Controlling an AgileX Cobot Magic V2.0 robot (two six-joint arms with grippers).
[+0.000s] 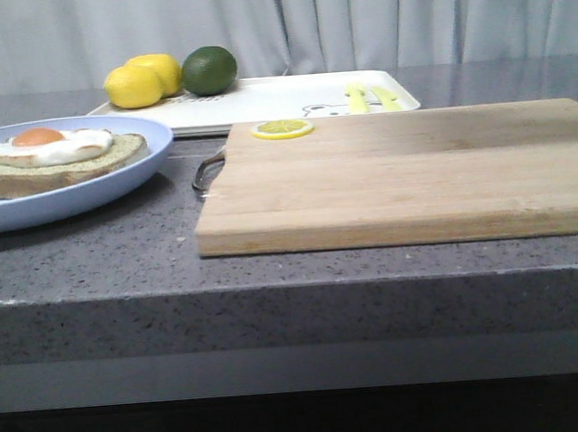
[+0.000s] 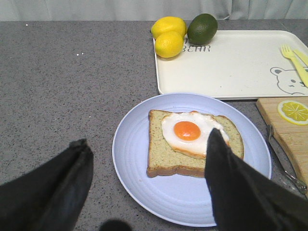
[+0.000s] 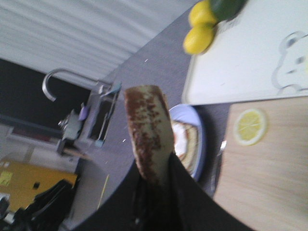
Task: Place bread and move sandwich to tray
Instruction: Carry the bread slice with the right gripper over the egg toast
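On the grey stone worktop (image 1: 122, 259), the wooden cutting board (image 1: 406, 177) is lying near right and the egg-topped sandwich (image 2: 192, 144) is sitting on its blue plate (image 2: 139, 168) near left. The left end effector (image 2: 144, 187) is hovering released over that plate, while the right end effector (image 3: 156, 192) is gripping the bread (image 3: 149, 130) aloft. Farther back, the white tray (image 1: 280, 99) is carrying lemons (image 1: 143, 80) and a lime (image 1: 208, 70).

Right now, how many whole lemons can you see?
2. One lemon and a second lemon touch each other at the tray's corner, beside the lime. Others may be hidden.
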